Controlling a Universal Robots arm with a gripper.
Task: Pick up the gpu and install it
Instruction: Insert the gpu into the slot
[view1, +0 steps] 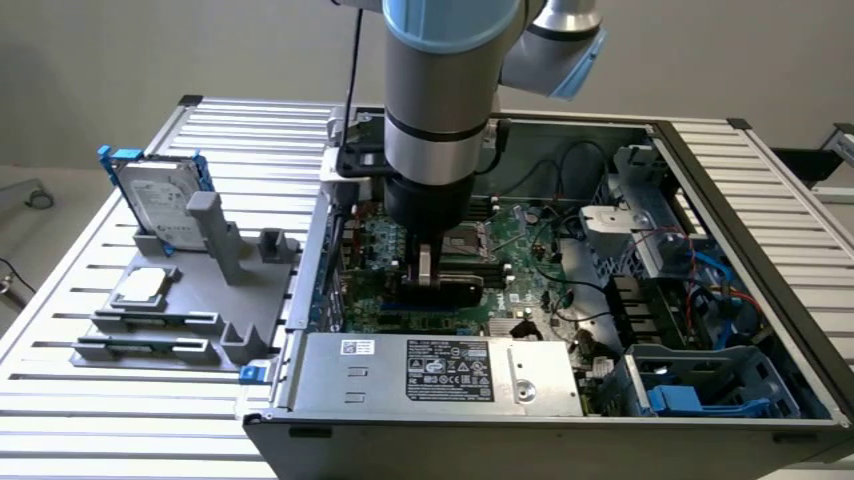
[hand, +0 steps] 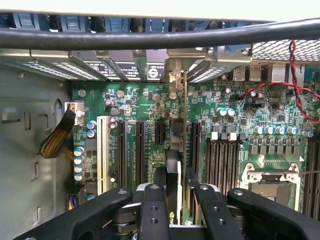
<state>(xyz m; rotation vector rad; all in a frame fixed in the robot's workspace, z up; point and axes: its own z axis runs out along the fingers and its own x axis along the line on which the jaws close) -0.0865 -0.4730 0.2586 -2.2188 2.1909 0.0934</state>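
Observation:
The gpu (view1: 435, 291) is a thin black card held edge-on inside the open computer case (view1: 747, 200), low over the green motherboard (view1: 521, 250). My gripper (view1: 430, 268) is shut on it from above. In the wrist view the gripper (hand: 178, 202) has a black finger (hand: 152, 210) on each side of the gpu (hand: 174, 165). The card runs lengthwise along the black expansion slots (hand: 140, 150), and its metal bracket end (hand: 175, 82) reaches the case's rear slot openings. Whether the card is seated in a slot I cannot tell.
On the slatted table left of the case stands a grey fixture (view1: 220, 240) with a silver hard drive in a blue frame (view1: 158, 200) and a small silver processor chip (view1: 144, 287). A power supply (view1: 441, 370), CPU socket (hand: 270, 177), red wires (hand: 295, 85) and black cable (hand: 160, 37) crowd the case.

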